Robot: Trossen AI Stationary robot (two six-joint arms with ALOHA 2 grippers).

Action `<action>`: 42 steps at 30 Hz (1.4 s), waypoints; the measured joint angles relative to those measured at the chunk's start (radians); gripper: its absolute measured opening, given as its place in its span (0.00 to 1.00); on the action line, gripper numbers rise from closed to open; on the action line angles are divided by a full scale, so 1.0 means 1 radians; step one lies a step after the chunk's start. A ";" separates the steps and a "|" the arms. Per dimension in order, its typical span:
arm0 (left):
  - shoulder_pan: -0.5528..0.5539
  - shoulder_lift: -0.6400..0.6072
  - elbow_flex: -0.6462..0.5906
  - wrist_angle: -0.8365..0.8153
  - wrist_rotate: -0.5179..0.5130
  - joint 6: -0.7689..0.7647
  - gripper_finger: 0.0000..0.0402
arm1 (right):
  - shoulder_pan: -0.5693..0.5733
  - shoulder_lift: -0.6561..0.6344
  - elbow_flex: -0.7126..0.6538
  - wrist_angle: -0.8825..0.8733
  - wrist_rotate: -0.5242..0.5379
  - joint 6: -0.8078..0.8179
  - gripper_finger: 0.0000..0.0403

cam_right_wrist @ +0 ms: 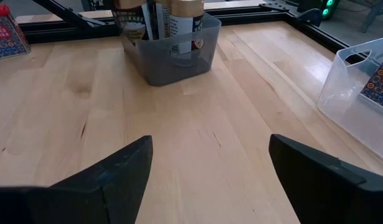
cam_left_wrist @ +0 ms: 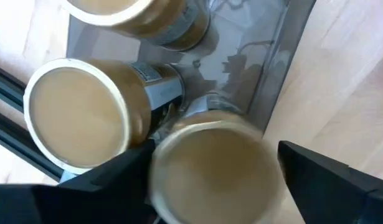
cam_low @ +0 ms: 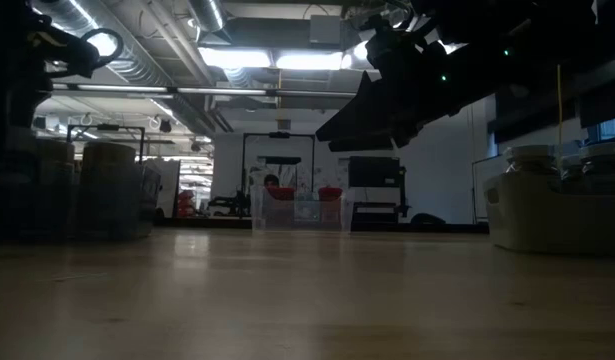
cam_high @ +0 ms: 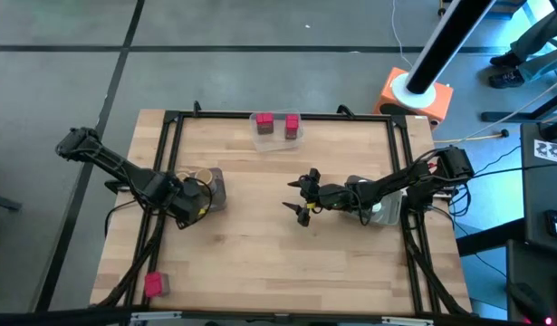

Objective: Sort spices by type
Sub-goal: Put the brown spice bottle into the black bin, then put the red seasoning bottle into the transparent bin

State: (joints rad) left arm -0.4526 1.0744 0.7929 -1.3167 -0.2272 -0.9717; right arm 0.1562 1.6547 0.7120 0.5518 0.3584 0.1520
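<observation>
Three tan round-topped cylinders show in the left wrist view. Two stand in the grey bin (cam_left_wrist: 266,68), and a third tan cylinder (cam_left_wrist: 216,180) sits between the fingers of my left gripper (cam_left_wrist: 215,149), which is shut on it above the left bin (cam_high: 212,190). My right gripper (cam_high: 302,197) hangs open over bare table at the middle (cam_right_wrist: 210,140). Two red blocks (cam_high: 278,122) stand in the clear tray (cam_high: 278,139) at the far edge. Another red block (cam_high: 153,284) lies at the near left corner. Clear jars with white caps (cam_low: 532,160) stand in the right bin (cam_high: 384,214). My left gripper has the tan cylinder by its side wall, just below the round top (cam_left_wrist: 163,186), pinched between the two fingers (cam_left_wrist: 116,177). The fingers come from above, pointing down. The cylinder stands upright over the bin beside the other two; whether its base rests on the bin floor is hidden.
Black rails (cam_high: 174,163) frame the wooden table on its left, far and right sides. Open wood lies between the two bins and toward the near edge. An orange base with a black post (cam_high: 414,91) stands beyond the far right corner.
</observation>
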 joint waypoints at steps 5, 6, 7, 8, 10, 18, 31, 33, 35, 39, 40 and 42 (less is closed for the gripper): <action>0.000 0.000 0.009 -0.015 0.004 0.003 0.82 | 0.000 0.000 0.000 0.000 0.000 0.000 0.80; 0.000 0.000 0.015 -0.022 0.005 0.005 0.83 | 0.000 0.000 0.000 0.000 0.000 0.000 0.80; 0.000 0.000 0.024 -0.025 0.006 0.011 0.83 | 0.000 0.000 0.000 0.000 0.000 0.001 0.80; 0.000 0.000 0.038 -0.037 0.007 0.014 0.83 | 0.000 0.000 0.000 0.000 0.000 0.004 0.80; 0.000 0.000 0.075 -0.072 0.006 0.023 0.83 | 0.000 0.000 0.000 0.000 0.000 0.007 0.80; -0.019 0.000 0.245 -0.076 -0.022 0.120 0.83 | 0.000 0.000 0.000 0.000 0.000 0.009 0.80; -0.241 0.072 0.268 0.356 -0.137 0.267 0.83 | 0.000 0.000 0.000 -0.002 0.000 0.008 0.80; -0.254 0.106 0.257 0.415 -0.159 0.302 0.83 | 0.000 0.000 0.000 -0.002 0.000 0.007 0.80; -0.253 0.141 0.246 0.470 -0.174 0.339 0.83 | 0.000 0.000 0.000 -0.001 0.000 0.007 0.80; -0.222 0.225 0.243 0.603 -0.187 0.464 0.83 | 0.000 0.000 0.000 -0.001 0.000 0.006 0.80; -0.214 0.244 0.243 0.632 -0.187 0.491 0.83 | 0.000 0.000 0.000 -0.001 -0.001 0.006 0.80; -0.199 0.281 0.256 0.653 -0.178 0.529 0.83 | 0.000 0.000 0.000 -0.003 -0.003 0.006 0.80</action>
State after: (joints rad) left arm -0.6520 1.3558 1.0486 -0.6632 -0.4050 -0.4423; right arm 0.1562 1.6550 0.7120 0.5486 0.3557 0.1581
